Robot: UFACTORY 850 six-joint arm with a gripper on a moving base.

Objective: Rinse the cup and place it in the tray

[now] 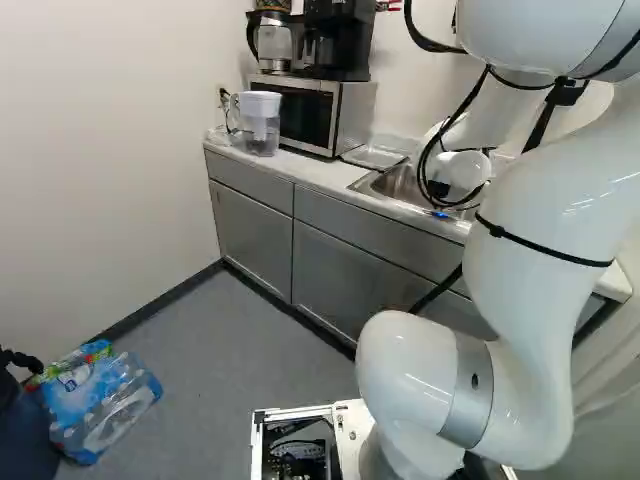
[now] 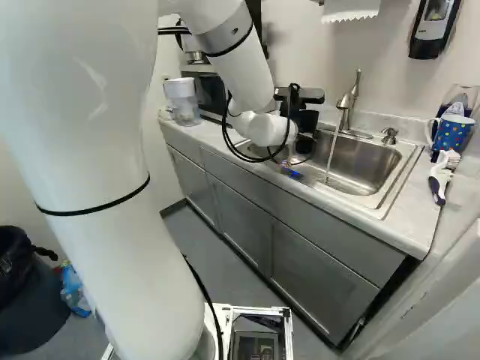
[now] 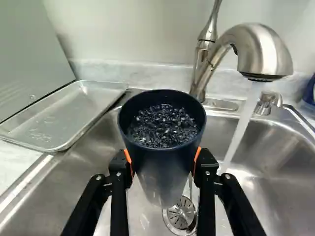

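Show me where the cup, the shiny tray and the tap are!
Cup [image 3: 161,164]: wrist view, on its outer wall, below the rim.
Tray [image 3: 66,118]: wrist view, on its flat bottom.
Tap [image 3: 268,51]: wrist view, on the spout's end.

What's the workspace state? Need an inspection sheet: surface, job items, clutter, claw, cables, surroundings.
Surface: light countertop with inset steel sink.
Job items: dark cup over the sink, dark glinting texture inside, nature unclear; faucet running, stream beside the cup, not into it; metal tray beside the sink, cup not in it.
Clutter: dotted mug and brush at the right of the right base view.
Claw: claw gripping the cup from both sides.
Cables: black cables looped loosely at the arm, near the sink.
Surroundings: microwave, water pitcher, bottled-water pack on floor.
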